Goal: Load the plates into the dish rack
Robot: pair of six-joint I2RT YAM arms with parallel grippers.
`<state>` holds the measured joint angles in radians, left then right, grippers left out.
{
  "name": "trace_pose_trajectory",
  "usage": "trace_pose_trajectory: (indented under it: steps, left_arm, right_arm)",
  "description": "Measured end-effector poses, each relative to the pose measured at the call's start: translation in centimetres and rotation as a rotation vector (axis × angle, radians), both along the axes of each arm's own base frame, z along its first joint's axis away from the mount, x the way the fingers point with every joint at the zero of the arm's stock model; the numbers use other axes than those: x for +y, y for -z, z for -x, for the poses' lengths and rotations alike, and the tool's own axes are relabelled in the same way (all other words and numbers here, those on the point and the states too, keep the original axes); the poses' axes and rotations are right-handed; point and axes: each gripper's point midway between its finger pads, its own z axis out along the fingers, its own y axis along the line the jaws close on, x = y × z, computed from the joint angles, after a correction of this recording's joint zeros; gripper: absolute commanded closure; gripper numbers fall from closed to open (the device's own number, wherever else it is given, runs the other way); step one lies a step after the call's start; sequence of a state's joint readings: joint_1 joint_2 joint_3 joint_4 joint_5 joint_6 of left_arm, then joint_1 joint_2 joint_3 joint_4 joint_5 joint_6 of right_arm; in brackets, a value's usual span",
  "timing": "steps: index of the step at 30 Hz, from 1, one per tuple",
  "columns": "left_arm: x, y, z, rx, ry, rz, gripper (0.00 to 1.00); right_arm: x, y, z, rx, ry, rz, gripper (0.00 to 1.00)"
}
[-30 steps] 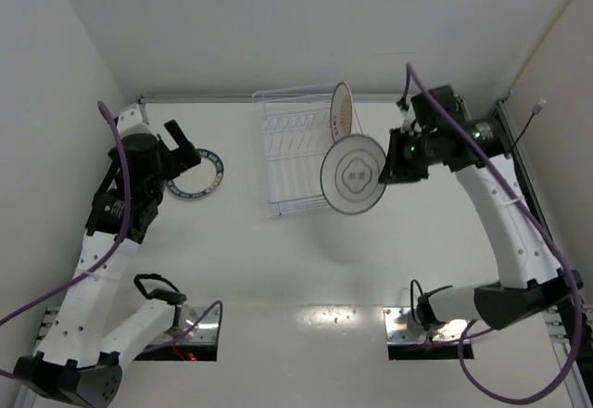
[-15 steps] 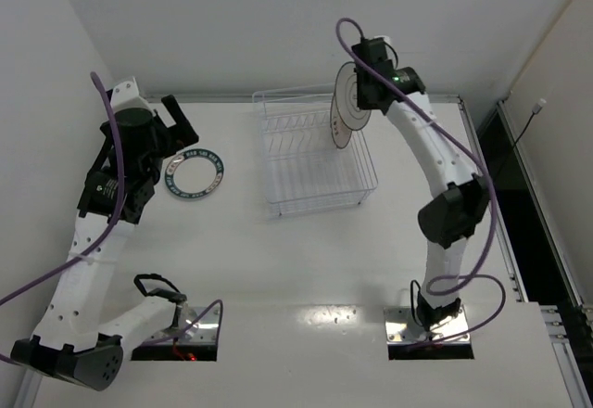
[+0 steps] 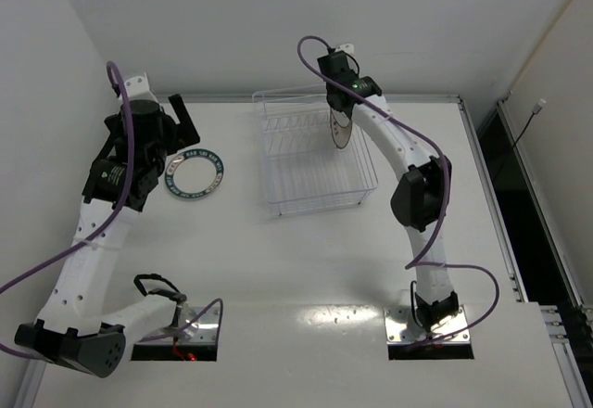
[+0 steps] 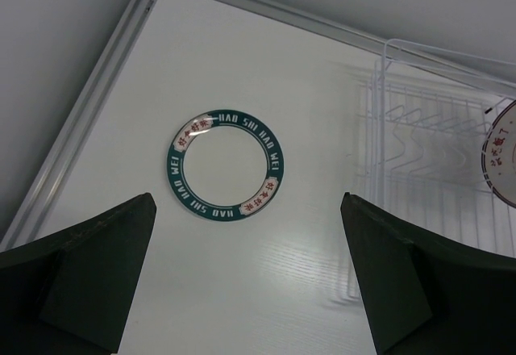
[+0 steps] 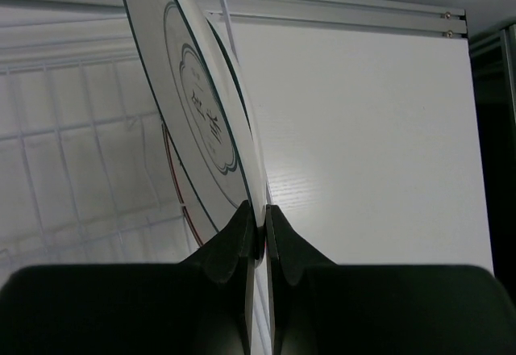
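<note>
The right claw (image 5: 258, 230) pinches the rim of the white grey-motif plate (image 5: 197, 113), holding it on edge over the dish rack (image 3: 296, 162), probably to drop it into a slot beside the red-lined plate (image 5: 172, 179). The left claw (image 3: 183, 121) hangs wide open and empty above the teal-rimmed plate (image 4: 228, 167), which lies flat on the table (image 4: 266, 73).

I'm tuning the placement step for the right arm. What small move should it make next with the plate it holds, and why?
Probably ease the right gripper straight down, then open. It pinches the white plate by the rim, nearly upright, over the dish rack beside the plate already standing there, so lowering should seat it in a free slot.
</note>
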<state>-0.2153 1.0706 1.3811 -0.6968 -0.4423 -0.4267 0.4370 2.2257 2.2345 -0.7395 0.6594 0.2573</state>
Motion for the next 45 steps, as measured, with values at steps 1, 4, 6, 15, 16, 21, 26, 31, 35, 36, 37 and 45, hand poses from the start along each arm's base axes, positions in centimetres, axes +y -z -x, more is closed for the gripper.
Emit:
trace_pose_trajectory:
  steps: [1, 4, 6, 15, 16, 21, 26, 31, 35, 36, 37, 45]
  left_arm:
    - [0.0, 0.1, -0.1, 0.003, 0.000, -0.001, 0.01]
    - [0.0, 0.5, -0.2, 0.012, 0.000, -0.004, 0.01]
    - [0.1, 1.4, -0.3, 0.024, -0.004, -0.013, 0.01]
    - [1.2, 11.3, 1.3, 0.243, -0.059, -0.066, 0.01]
    - [1.2, 11.6, 1.4, 0.250, -0.066, -0.058, 0.01]
    - [1.2, 13.1, 1.4, 0.262, -0.099, -0.006, 0.01]
    - [0.7, 14.2, 1.1, 0.286, -0.105, 0.029, 0.01]
    - [0.5, 14.6, 0.9, 0.297, -0.104, 0.037, 0.01]
    - [0.4, 14.3, 0.8, 0.293, -0.097, 0.038, 0.01]
    - [0.4, 14.3, 0.8, 0.294, -0.093, 0.034, 0.01]
    - [0.4, 14.3, 0.8, 0.295, -0.091, 0.032, 0.01]
    - [0.4, 14.3, 0.8, 0.302, -0.068, 0.011, 0.01]
  right_arm:
    - [0.1, 0.2, -0.1, -0.002, 0.002, 0.003, 1.00]
    - [0.3, 1.0, -0.5, 0.001, 0.003, 0.000, 1.00]
    - [0.4, 1.5, -0.7, 0.002, 0.007, -0.008, 1.00]
    - [1.1, 1.9, -0.6, 0.021, 0.005, -0.157, 0.96]
    - [1.0, 1.9, -0.6, 0.025, 0.003, -0.167, 0.95]
    - [1.1, 2.0, -0.6, 0.043, -0.014, -0.203, 1.00]
    - [1.0, 2.0, -0.4, 0.054, 0.007, -0.170, 1.00]
    - [0.6, 2.7, 0.5, 0.085, 0.034, -0.105, 1.00]
    - [0.9, 2.9, 0.9, 0.095, 0.031, -0.070, 1.00]
    - [1.0, 2.9, 1.0, 0.095, 0.032, -0.059, 1.00]
    - [1.1, 2.9, 1.0, 0.094, 0.032, -0.048, 1.00]
    - [1.9, 3.8, 1.2, 0.116, 0.003, -0.005, 0.71]
